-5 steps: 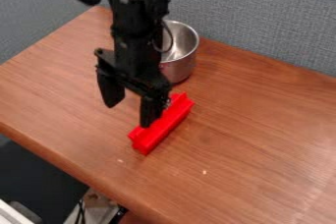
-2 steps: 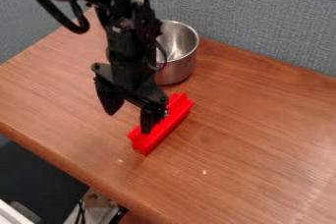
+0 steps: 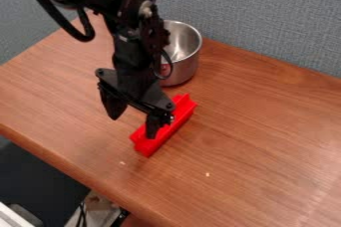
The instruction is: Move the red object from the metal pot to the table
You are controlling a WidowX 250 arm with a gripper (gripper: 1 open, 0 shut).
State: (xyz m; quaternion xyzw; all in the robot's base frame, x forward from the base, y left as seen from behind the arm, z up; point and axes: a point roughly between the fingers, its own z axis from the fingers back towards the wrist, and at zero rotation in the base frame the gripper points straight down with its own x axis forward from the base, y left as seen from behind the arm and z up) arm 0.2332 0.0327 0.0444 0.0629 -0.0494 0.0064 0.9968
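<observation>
surface: wooden table point(image 3: 253, 141); on it: metal pot point(image 3: 184, 54); red object point(image 3: 166, 126)

A test bench in a lab or office is being suggested: a plain wooden table point(image 3: 253, 131) is being backed by a grey fabric partition wall point(image 3: 266, 12), a black robot arm point(image 3: 127, 32) is being operated over it, and loose cables point(image 3: 100, 211) are being left below its front edge.

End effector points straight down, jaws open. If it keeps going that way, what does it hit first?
Probably the red block lying on the table, directly beneath the end effector; one view leaves depth uncertain.
</observation>
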